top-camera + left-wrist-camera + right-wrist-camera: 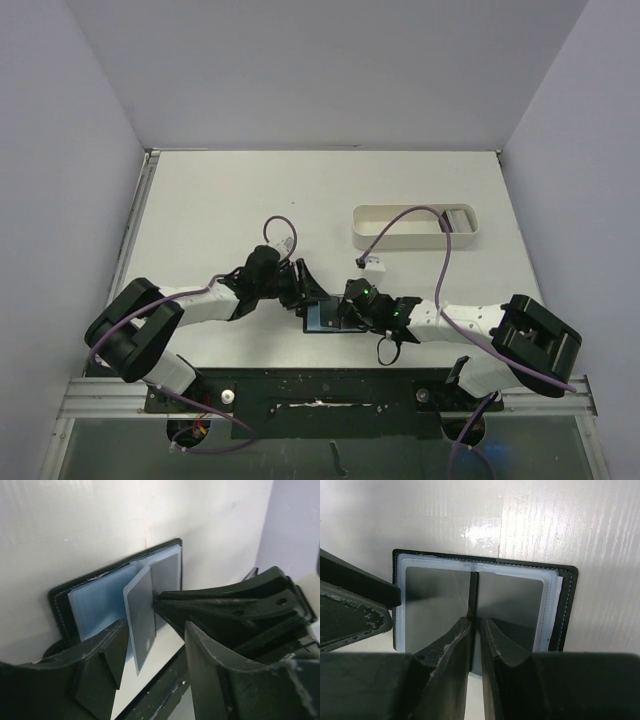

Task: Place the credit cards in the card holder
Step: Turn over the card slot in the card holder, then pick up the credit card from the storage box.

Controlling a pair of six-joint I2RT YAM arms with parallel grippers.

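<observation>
Card holder point(322, 318) lies open and flat on the white table point(220, 200) in the lower middle of the top view, between the two grippers. The left gripper point(303, 292) is at its upper left and the right gripper point(343, 312) at its right. There is one card holder, black with bluish-grey clear pockets point(95, 605).

One credit card point(142, 620) can be counted for certain. It stands on edge over the fold of the holder. Grey panes show behind both pockets in the right wrist view, but whether those are further cards I cannot tell.

The right gripper point(475, 620) has its fingers drawn close together and pinches the credit card point(472, 595), seen there edge-on, with the holder's black rim point(568, 610) spread out below.

The left gripper point(155, 645) has its jaws parted and holds nothing. In its own view the standing card's near end shows between its two fingers point(100, 665), clear of them. In the right wrist view one left finger point(355, 605) reaches the holder's left edge.

One long white tray point(360, 222) sits at the upper right of the table, with a small grey thing at its right end.
</observation>
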